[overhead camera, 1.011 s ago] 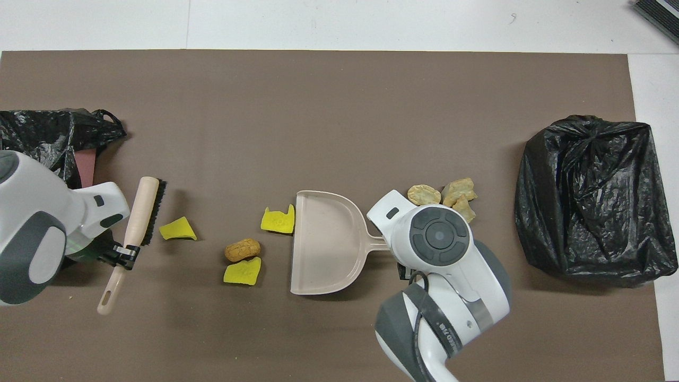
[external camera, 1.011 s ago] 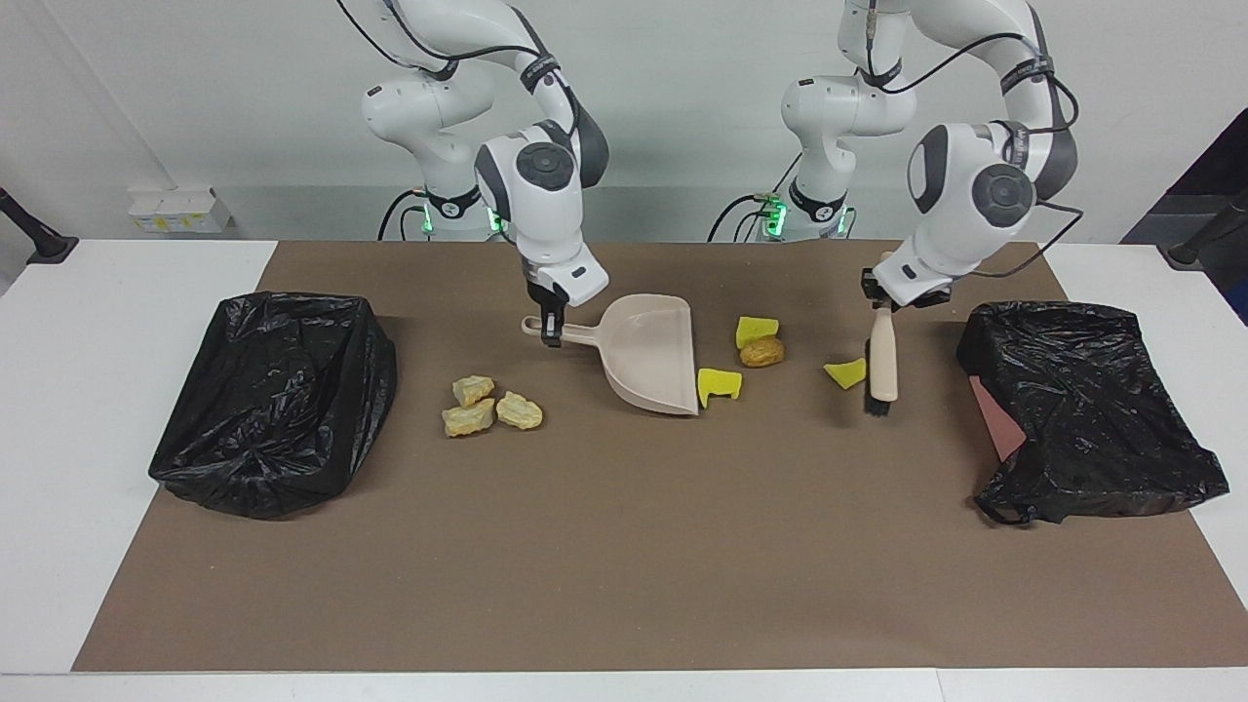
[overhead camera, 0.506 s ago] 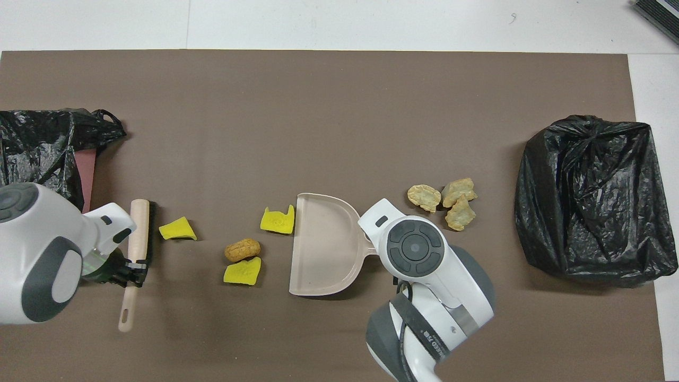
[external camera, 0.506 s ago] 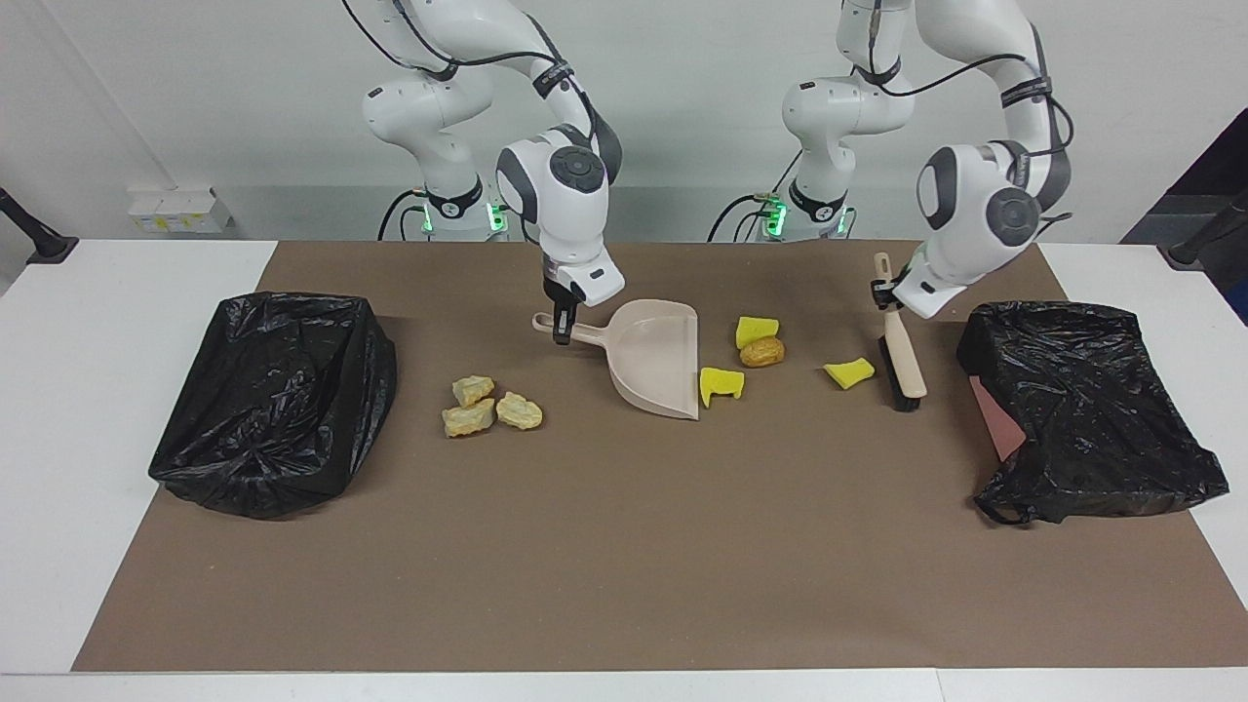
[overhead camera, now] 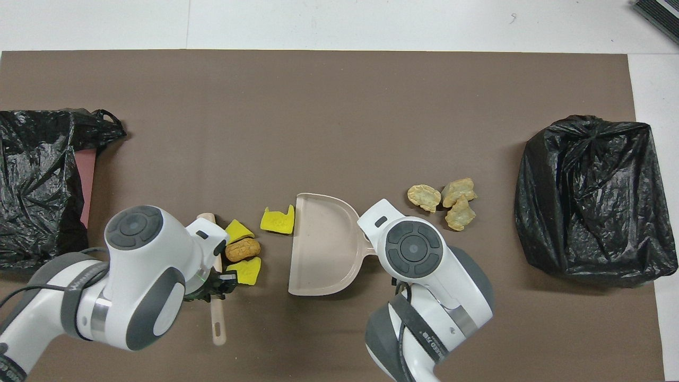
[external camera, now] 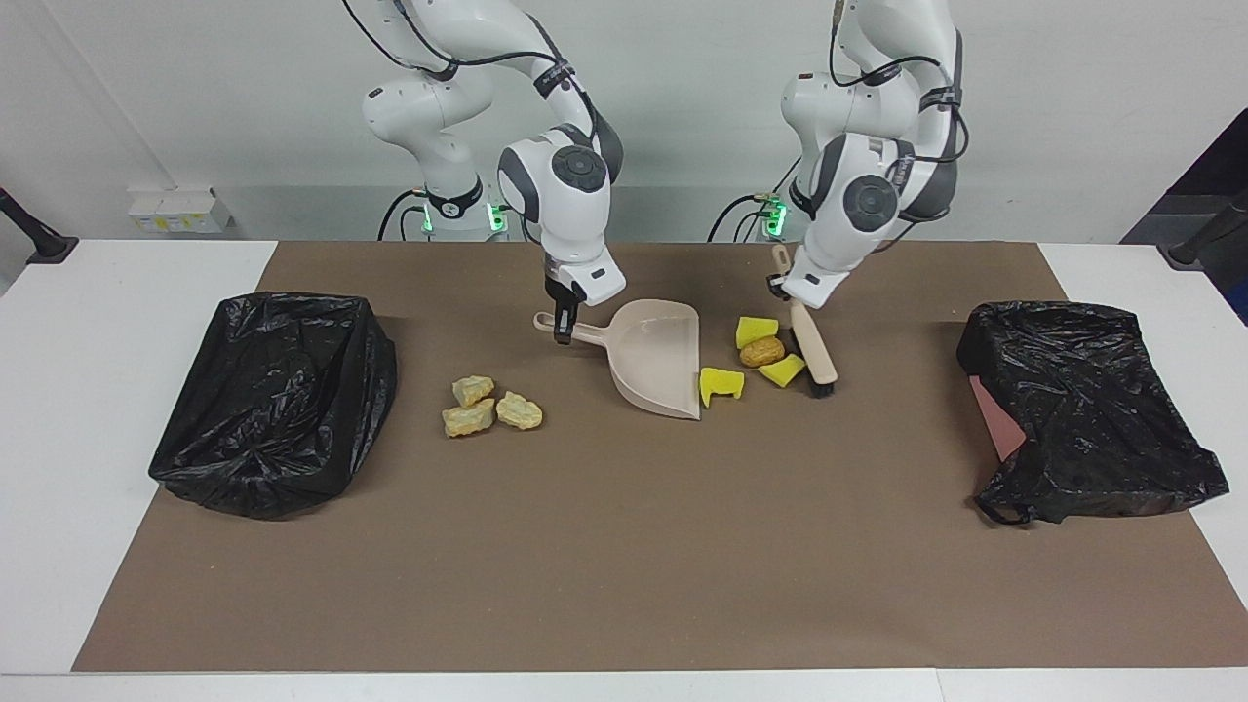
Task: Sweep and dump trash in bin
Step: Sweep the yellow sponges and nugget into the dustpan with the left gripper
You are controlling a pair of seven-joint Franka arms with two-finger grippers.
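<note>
text: none legible | arm band: lettering, possibly unreadable

A brown mat covers most of the white surface, which shows as bare strips around the mat's edges. In the facing view, a small white box sits off the mat at about ten o'clock, close to the wall. Just past it toward nine o'clock stands a black stand foot. In the overhead view, a dark ribbed object pokes in at two o'clock.
</note>
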